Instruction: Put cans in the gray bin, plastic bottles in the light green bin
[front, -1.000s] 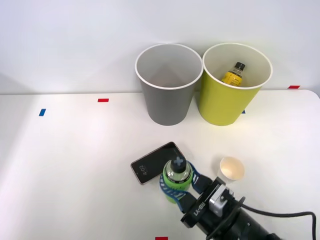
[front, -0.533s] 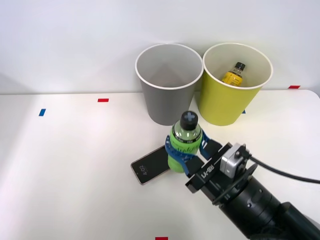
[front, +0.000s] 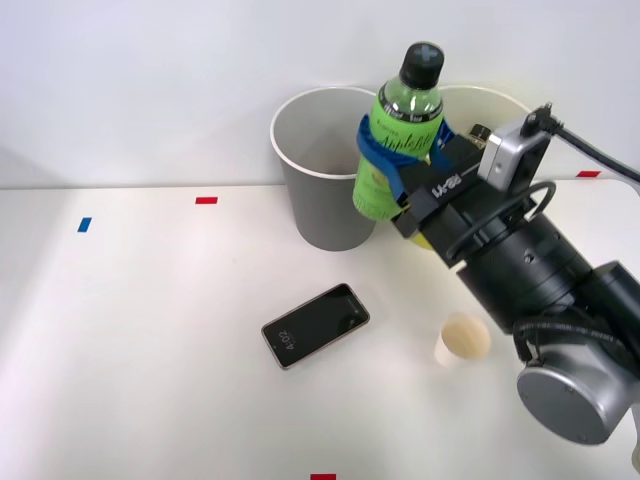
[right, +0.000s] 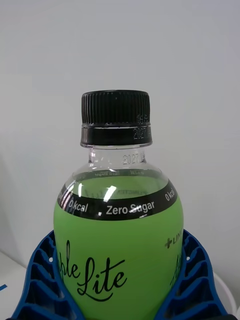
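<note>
Note the right arm: it enters from the front view's right and reaches up and forward, raised well above the counter (front: 150, 330). The right tool (front: 405, 165) is clamped on the green bottle (front: 398, 135), with its blue ribbed fingers (right: 37, 280) wrapped around the lower body on both sides.

The green bottle stands nearly upright, long axis vertical with a slight tilt, dark cap at the top. You see it held in the air in front of the adjoining rims of the gray bin (front: 325, 205) and the light green bin (front: 500, 105). A yellow-labelled bottle (front: 478, 132) lies inside the light green bin, mostly hidden by the arm.

On the counter lie a phone (front: 315, 325) and a white paper cup (front: 462, 340), well apart from the tool.
</note>
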